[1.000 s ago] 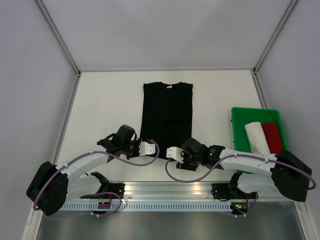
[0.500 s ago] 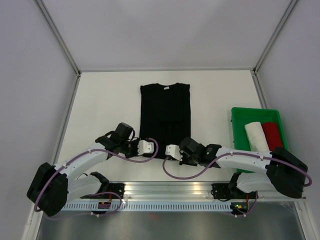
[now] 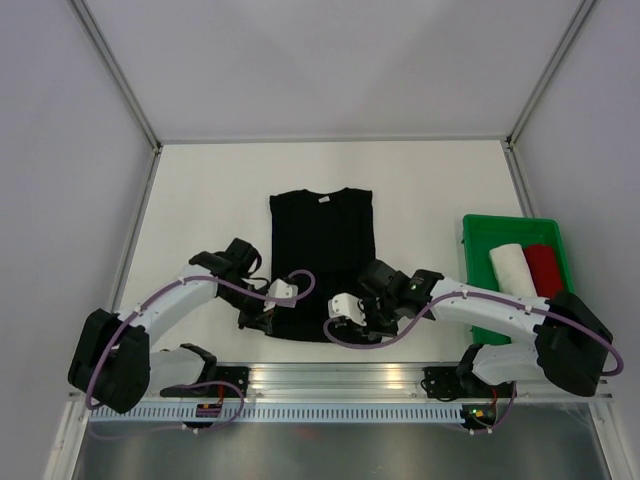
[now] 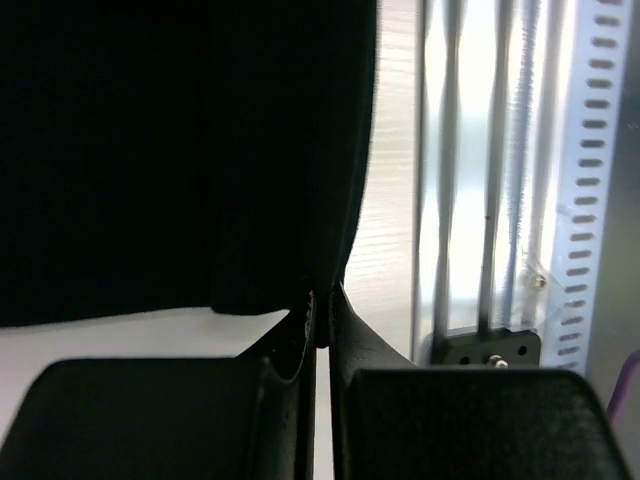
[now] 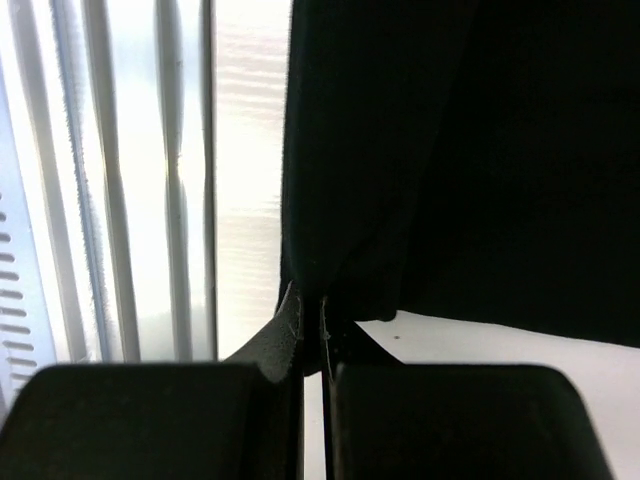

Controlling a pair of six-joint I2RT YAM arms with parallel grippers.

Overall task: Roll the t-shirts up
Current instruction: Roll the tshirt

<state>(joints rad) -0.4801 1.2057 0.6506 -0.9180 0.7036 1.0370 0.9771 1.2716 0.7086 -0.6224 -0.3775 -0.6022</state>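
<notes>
The black t-shirt (image 3: 320,250) lies flat mid-table with its white neck label at the far end and its hem toward the arms. My left gripper (image 3: 256,316) is shut on the hem's left corner, and my right gripper (image 3: 352,326) is shut on the hem's right corner. In the left wrist view the jaws (image 4: 322,322) pinch a fold of the black cloth (image 4: 180,150). In the right wrist view the jaws (image 5: 322,322) pinch the cloth edge (image 5: 450,150) the same way. A white roll (image 3: 511,272) and a red roll (image 3: 545,272) lie in the tray.
A green tray (image 3: 478,228) stands at the right, beside the right arm. A metal rail (image 3: 340,378) runs along the near table edge just behind the hem; it shows in the left wrist view (image 4: 500,180) and the right wrist view (image 5: 120,180). Walls enclose the table.
Both grippers have pulled the shirt toward the near edge; its collar has slid closer and a little left. Both stay shut on the hem.
</notes>
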